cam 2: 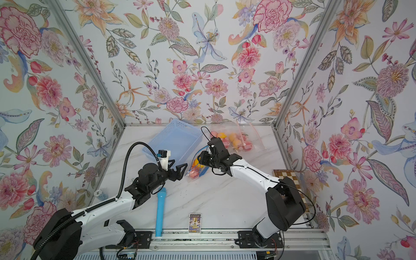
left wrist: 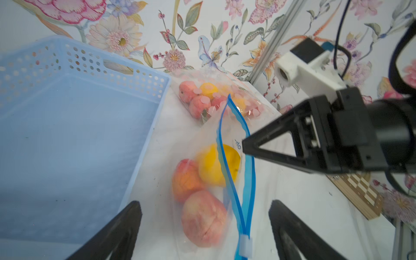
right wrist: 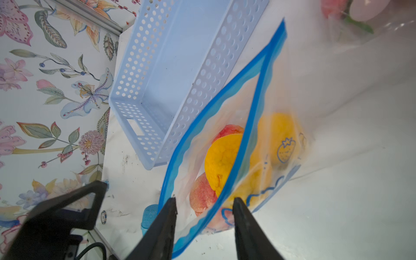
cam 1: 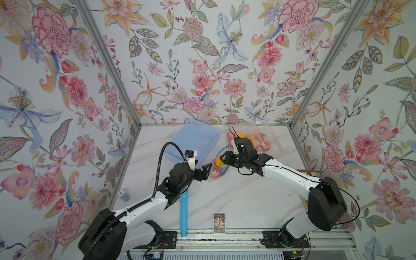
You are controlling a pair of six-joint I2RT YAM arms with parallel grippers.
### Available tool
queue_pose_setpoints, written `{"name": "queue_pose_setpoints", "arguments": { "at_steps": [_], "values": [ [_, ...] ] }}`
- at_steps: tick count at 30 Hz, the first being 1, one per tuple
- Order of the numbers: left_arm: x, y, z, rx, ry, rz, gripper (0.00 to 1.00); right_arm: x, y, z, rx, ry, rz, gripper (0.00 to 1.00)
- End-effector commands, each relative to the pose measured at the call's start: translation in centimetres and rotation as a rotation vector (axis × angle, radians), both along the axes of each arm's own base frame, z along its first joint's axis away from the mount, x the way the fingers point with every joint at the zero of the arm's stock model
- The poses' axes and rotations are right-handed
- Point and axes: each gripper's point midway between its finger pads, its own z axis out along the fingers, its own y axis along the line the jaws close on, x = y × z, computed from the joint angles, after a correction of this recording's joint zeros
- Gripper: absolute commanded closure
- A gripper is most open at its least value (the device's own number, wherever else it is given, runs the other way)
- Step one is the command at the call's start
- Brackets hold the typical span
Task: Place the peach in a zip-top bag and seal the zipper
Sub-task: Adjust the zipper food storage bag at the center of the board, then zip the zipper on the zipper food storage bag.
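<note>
The white marble tabletop (cam 1: 236,198) carries a pale blue basket (cam 1: 193,141) at the far middle. Just right of the basket's near corner sits the clear zip-top bag (cam 1: 218,169), its blue zipper (right wrist: 252,126) parted along most of its length. The left tool (left wrist: 203,203) hangs released at the bag's near-left end, fingers spread wide. The right tool (right wrist: 204,200) is released too, with one zipper strip passing between its parted fingers. The peach (left wrist: 202,219) lies inside the bag, against a second peach (left wrist: 186,180) and a yellow fruit (left wrist: 211,166).
</note>
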Motion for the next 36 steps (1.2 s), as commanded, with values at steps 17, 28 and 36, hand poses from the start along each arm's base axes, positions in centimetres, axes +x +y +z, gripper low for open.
{"name": "queue_pose_setpoints", "arguments": {
  "at_steps": [17, 28, 36],
  "values": [
    [-4.7, -1.2, -2.0, 0.223, -0.333, -0.268, 0.31, 1.0, -9.7, 8.0, -0.096, -0.403, -0.222, 0.01],
    [-3.0, -3.9, -1.7, 0.209, -0.379, -0.322, 0.6, 0.9, -16.2, 6.6, 0.014, -0.338, -0.399, 0.01],
    [-2.3, -4.5, -2.5, 0.217, -0.372, -0.329, 0.81, 1.5, -17.3, 5.9, 0.024, -0.343, -0.426, 0.01]
  ]
}}
